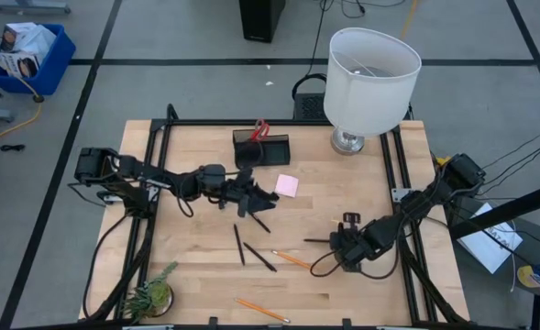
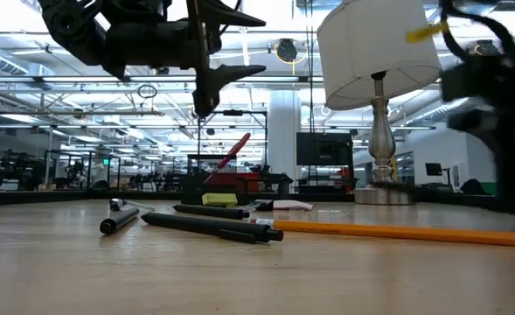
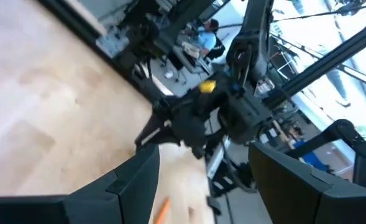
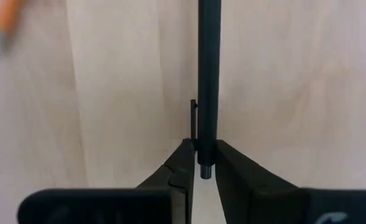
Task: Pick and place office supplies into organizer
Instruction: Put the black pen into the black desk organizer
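Bench (image 1: 343, 220) of pale wood is carrying everything; taking the organizer (image 1: 260, 148) as the landmark, standing at the bench's far edge with red-handled scissors (image 1: 260, 129) sticking up from it. White-shaded lamp (image 1: 370, 78) is standing to the organizer's right, also on the far edge; small green plant (image 1: 155, 293) is sitting well away at the near left corner. Left arm is reaching in from the left, its pincer (image 1: 251, 194) hanging just in front of the organizer, raised off the wood, fingers spread and holding nothing. Right pincer (image 1: 346, 240) is moving just above the wood, well to the organizer's right and nearer the front edge, fingers clenched on the end of a black pen (image 4: 209, 74); the pen's long axis is running straight out from the fingertips, in line with the pincer. Pink sticky-note pad (image 1: 286, 185) is lying just in front of the organizer. Other black pens (image 1: 258, 257) and orange pencils (image 1: 291, 259) are lying loose farther forward. Judging the pen is now gripped and the next move is a carry leftward to the left pincer for a handover; the left arm is nearer the box, but the right arm has the pen.
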You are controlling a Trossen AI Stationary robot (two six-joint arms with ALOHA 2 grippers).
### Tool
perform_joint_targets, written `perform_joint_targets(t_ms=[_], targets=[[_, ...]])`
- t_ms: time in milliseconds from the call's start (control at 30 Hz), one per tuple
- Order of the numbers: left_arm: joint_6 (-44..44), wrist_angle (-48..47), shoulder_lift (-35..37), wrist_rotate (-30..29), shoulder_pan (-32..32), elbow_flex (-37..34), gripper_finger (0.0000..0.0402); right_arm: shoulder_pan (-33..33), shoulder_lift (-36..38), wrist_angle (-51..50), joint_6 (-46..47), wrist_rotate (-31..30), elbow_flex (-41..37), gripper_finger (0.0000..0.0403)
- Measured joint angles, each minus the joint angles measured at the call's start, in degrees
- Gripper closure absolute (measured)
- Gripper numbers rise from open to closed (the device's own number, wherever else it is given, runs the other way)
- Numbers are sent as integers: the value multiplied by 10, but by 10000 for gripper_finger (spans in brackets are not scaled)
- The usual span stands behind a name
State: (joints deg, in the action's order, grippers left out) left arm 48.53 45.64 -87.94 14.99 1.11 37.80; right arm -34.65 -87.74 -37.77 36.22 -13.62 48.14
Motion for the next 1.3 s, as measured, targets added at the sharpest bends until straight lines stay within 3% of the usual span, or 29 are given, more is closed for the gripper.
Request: perform_joint_targets(t_ms=[300, 467, 967, 1300], targets=[[73, -23, 0, 5, -25, 0, 146, 2, 1, 8, -140, -144, 41, 366], [121, -41, 0, 0, -37, 0, 147, 18, 1, 81, -262, -204, 49, 375], [243, -116, 0, -2, -38, 0, 147, 82, 1, 208, -504, -254, 49, 380], [293, -131, 0, -21, -38, 0, 147, 100, 1, 232, -567, -286, 49, 381]])
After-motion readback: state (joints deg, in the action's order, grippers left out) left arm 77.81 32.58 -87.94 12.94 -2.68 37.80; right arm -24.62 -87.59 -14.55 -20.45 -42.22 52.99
